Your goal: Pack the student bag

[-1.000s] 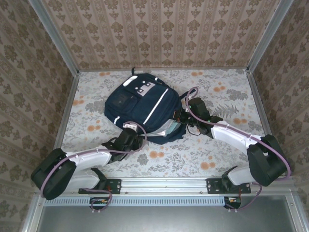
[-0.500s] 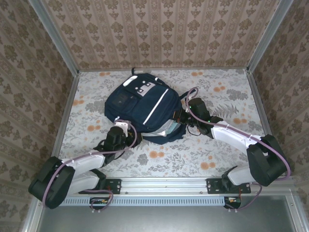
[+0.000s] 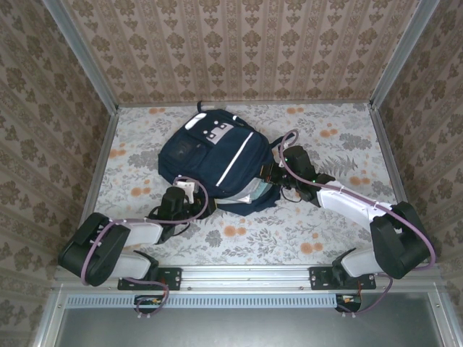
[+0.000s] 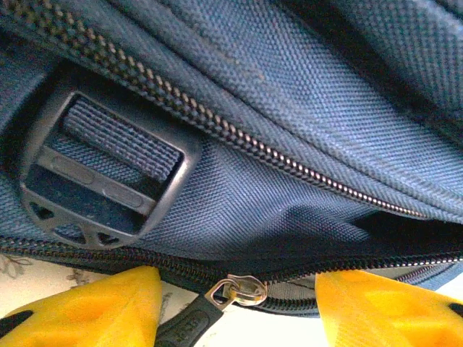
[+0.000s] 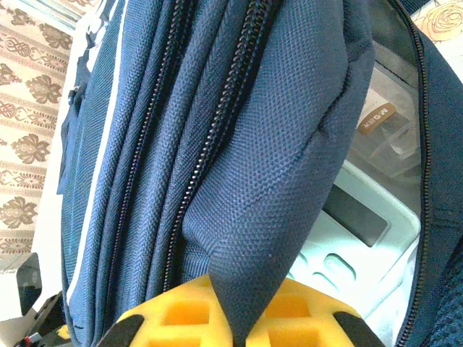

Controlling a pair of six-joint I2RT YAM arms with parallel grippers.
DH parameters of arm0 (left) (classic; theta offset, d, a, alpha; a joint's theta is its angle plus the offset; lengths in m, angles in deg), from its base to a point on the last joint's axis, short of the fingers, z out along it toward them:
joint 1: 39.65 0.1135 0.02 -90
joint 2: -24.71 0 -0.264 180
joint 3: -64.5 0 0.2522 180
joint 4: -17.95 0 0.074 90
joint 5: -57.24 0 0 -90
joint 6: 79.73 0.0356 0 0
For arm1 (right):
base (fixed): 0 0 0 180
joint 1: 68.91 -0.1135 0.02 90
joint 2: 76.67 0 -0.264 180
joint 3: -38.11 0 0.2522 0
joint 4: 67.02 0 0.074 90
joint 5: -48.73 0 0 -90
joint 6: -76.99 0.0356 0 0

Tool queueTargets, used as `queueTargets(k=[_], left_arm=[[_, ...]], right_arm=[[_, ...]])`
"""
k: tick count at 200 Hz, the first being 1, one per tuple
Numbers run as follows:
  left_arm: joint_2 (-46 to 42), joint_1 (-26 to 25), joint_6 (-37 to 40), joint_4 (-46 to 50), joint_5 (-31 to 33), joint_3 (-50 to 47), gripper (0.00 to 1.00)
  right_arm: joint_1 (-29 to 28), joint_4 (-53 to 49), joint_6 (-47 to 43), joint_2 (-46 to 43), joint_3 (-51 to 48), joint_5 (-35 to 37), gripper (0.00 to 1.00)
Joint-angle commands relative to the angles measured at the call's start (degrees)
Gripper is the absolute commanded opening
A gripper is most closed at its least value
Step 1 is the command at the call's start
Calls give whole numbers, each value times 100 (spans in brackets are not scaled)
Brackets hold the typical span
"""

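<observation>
right end effector (image 5: pixel 233 312) clenched on student bag (image 3: pixel 217 155) flap | left end effector (image 4: pixel 239 307) released, astride zipper pull (image 4: pixel 237 291) | best: pinch pull squarely

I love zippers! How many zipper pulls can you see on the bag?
1: a metal zipper pull on the student bag's lower zip, between the left gripper's yellow fingers. More may be hidden in the folds.

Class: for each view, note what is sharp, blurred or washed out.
Top external: even light, student bag sharp. Left wrist: weave and buckle crisp, yellow fingers blurred. Right wrist: pinched fabric fold sharp, pale calculator inside the bag partly washed out.
</observation>
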Motion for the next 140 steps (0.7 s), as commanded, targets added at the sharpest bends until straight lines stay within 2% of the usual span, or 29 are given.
queueTargets(k=[1,70,140], left_arm=[[-219,-145,-147,-68,-517,-71,57],[-921,-452,-60,499,-233,-172,49],[-813,-720,168,898,403,-57,47]], right_arm=[[10,147,20,-231,-64,-57,10],[10,166,37,-189,-72,-61,12],[9,175,43,-205,-84,-66,14]])
